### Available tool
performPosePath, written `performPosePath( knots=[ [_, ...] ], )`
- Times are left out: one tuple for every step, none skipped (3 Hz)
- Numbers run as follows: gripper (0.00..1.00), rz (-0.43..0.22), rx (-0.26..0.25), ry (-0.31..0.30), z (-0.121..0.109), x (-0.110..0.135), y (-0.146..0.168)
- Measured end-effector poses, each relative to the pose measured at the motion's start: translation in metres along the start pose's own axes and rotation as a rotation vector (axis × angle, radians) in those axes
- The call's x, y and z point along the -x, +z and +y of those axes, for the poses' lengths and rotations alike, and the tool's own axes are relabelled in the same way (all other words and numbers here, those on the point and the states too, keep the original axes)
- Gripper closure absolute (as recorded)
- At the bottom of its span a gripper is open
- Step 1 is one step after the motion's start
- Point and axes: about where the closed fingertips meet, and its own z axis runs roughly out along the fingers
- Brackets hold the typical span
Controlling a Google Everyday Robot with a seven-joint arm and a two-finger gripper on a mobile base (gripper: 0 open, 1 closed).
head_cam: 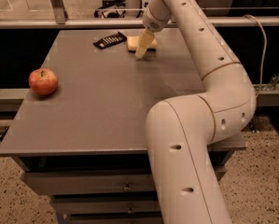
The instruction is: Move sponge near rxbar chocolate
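Note:
The pale yellow sponge lies flat on the grey table near its far edge. The black rxbar chocolate lies just left of it, a short gap apart. My gripper reaches down from the arm at the far side and stands over the sponge's middle and right part. It is open: one pale finger stands in front of the sponge and hides part of it. The other finger is hidden behind.
A red apple sits near the table's left edge. My arm arcs over the table's right side, with its large lower link at the front right. A rail and glass partition run behind the table. Drawers sit below the tabletop.

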Motion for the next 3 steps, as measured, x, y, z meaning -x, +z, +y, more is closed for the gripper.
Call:
performPosePath(
  knots=[
    [0.0,-0.05,0.023,-0.006,0.005,-0.003,-0.017],
    [0.0,-0.156,0.036,0.043,0.009,-0.024,-0.064],
    [0.0,-0.368,0.05,0.138,0.022,-0.056,-0.129]
  ],
)
